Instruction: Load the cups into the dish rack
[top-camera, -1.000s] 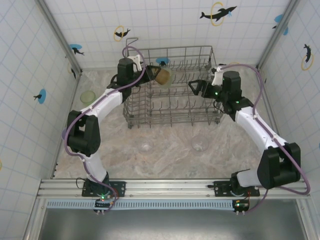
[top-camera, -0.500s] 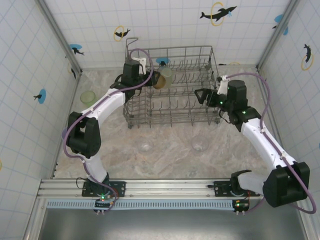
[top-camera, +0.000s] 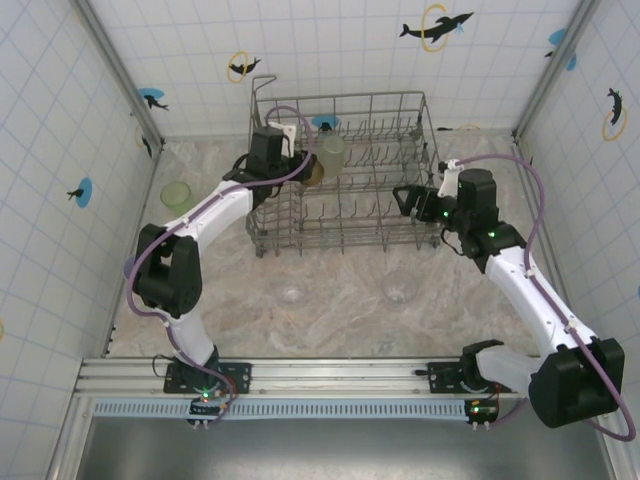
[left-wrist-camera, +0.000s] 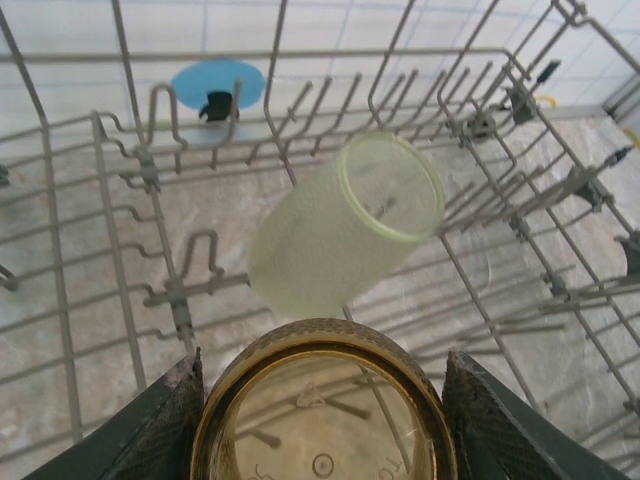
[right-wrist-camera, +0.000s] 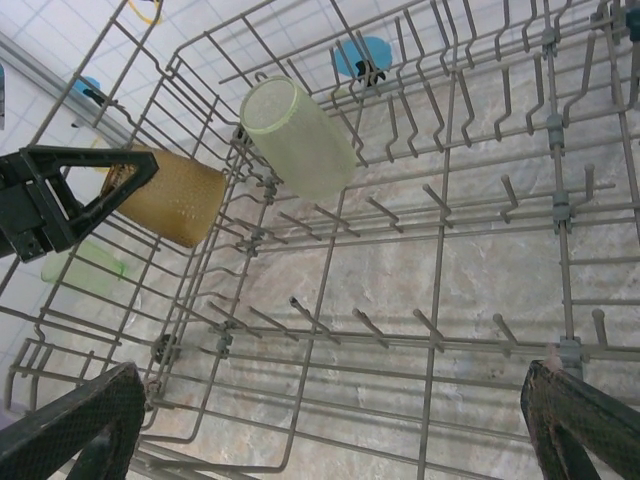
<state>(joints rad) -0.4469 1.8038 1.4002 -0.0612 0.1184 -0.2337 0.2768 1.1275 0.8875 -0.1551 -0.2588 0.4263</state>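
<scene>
Amber cup in your left gripper, over the rack

Your left gripper (left-wrist-camera: 322, 430) is partly closed around the amber cup (right-wrist-camera: 175, 195), one finger on each side. The cup lies sideways at the back left part of the dish rack (top-camera: 340, 243). Just beyond it, the pale green cup (left-wrist-camera: 335, 225) leans tilted on the tines, close to the amber one. I cannot tell whether the two touch. Your right gripper (top-camera: 405, 198) is spread wide with nothing in it, at the rack's right side, well apart from both cups. Two clear cups (top-camera: 292, 293) (top-camera: 400, 288) stand on the table (top-camera: 340, 320) in front of the rack. A second green cup (top-camera: 176, 192) sits by the left wall.
</scene>
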